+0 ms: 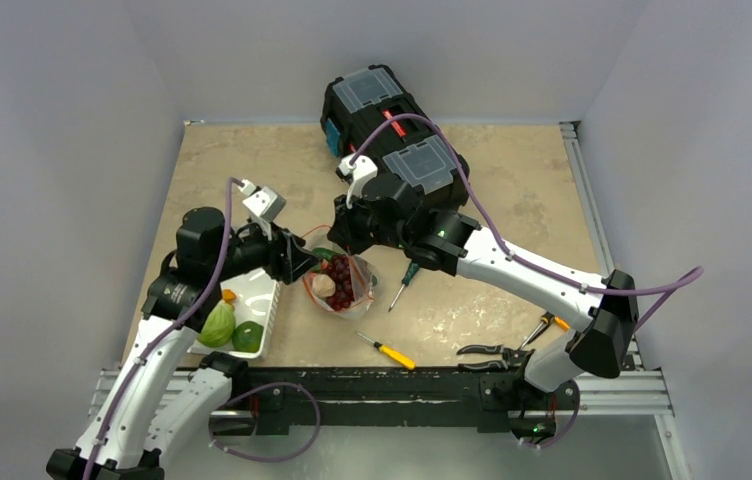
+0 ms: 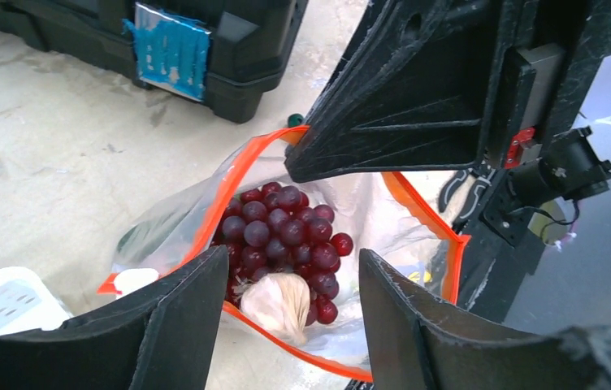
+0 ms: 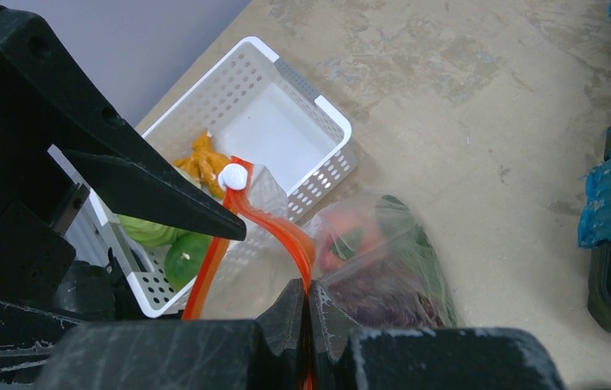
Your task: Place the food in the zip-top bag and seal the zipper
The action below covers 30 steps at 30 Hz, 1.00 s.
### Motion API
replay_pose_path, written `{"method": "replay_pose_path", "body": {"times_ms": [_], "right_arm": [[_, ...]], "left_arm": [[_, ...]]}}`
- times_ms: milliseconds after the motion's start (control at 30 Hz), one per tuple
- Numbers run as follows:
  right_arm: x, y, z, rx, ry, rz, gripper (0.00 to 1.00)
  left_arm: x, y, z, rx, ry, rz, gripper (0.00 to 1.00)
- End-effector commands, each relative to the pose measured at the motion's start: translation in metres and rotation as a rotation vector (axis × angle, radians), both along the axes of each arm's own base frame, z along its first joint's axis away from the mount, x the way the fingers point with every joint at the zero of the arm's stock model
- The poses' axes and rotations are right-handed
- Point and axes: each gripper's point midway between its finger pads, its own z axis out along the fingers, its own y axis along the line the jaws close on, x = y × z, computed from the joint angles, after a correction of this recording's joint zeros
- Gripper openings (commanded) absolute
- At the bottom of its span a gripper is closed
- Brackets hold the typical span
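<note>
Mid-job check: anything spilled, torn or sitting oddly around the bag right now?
Nothing looks spilled or torn. The bag gapes open with grapes inside, and the right gripper pinches its orange strip. Some food is still in the basket. One screwdriver lies loose close beside the bag.

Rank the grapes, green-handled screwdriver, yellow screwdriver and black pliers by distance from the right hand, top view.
1. grapes, in the zip-top bag beside the right hand.
2. green-handled screwdriver, right of the bag.
3. yellow screwdriver, near edge.
4. black pliers, near right.
</note>
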Motion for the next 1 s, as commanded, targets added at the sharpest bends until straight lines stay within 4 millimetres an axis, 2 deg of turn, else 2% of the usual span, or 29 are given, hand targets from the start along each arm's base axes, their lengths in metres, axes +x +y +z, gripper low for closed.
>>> {"method": "replay_pose_path", "body": {"times_ms": [0,267,433,567,667,767,833,967], "right_arm": [[0.006,0.006,0.046,0.11,-0.076,-0.006,0.0],[0.004,0.004,0.046,0.111,-0.077,-0.004,0.0],[0.004,0.004,0.045,0.109,-0.077,-0.004,0.0],[0.004,0.004,0.045,0.111,-0.076,-0.002,0.0],[0.003,0.005,0.045,0.111,-0.076,0.0,0.0],[0.004,0.004,0.045,0.112,-0.077,0.001,0.0],[0.003,0.004,0.045,0.112,-0.077,0.002,0.0],[0.002,0.005,0.047,0.115,-0.077,0.006,0.0]], "left_arm": [[0.007,0.009,0.02,0.019,-0.096,0.063,0.6],[0.008,0.019,0.026,0.022,-0.149,0.12,0.62],[0.016,0.04,0.029,0.049,-0.185,0.263,0.62],[0.024,0.079,0.035,0.079,-0.239,0.496,0.62],[0.026,0.128,0.038,0.115,-0.258,0.774,0.61],[0.016,0.18,0.038,0.141,-0.258,1.068,0.63],[0.008,0.206,0.037,0.151,-0.248,1.222,0.67],[0.004,0.224,0.028,0.179,-0.21,1.353,0.73]]}}
